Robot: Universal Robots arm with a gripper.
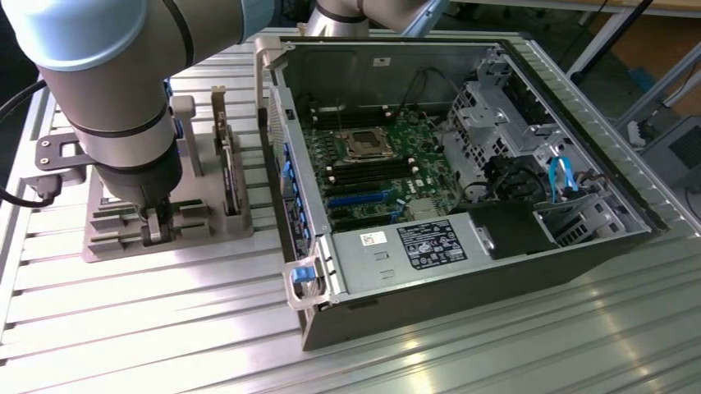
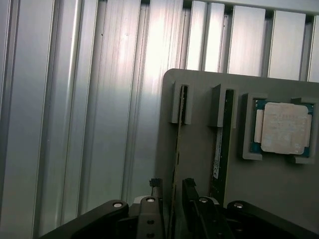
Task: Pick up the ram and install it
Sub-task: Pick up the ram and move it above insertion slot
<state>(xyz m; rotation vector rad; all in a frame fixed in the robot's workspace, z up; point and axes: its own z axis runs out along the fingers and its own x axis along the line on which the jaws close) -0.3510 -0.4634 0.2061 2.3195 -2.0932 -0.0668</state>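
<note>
The dark two-fingered gripper (image 2: 172, 193) hangs over the grey plastic parts holder (image 2: 199, 149), at nine o'clock from the open black computer case (image 1: 493, 287) in the exterior view. Its fingers stand apart, straddling the slim green ram stick (image 2: 178, 144) (held on edge in its slot, presumably for access). Nothing is clamped.

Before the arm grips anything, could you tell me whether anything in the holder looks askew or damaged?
Nothing stands out. The ram stands on edge in its holder slot between the open jaws, and the processor sits flat in its pocket.
</note>
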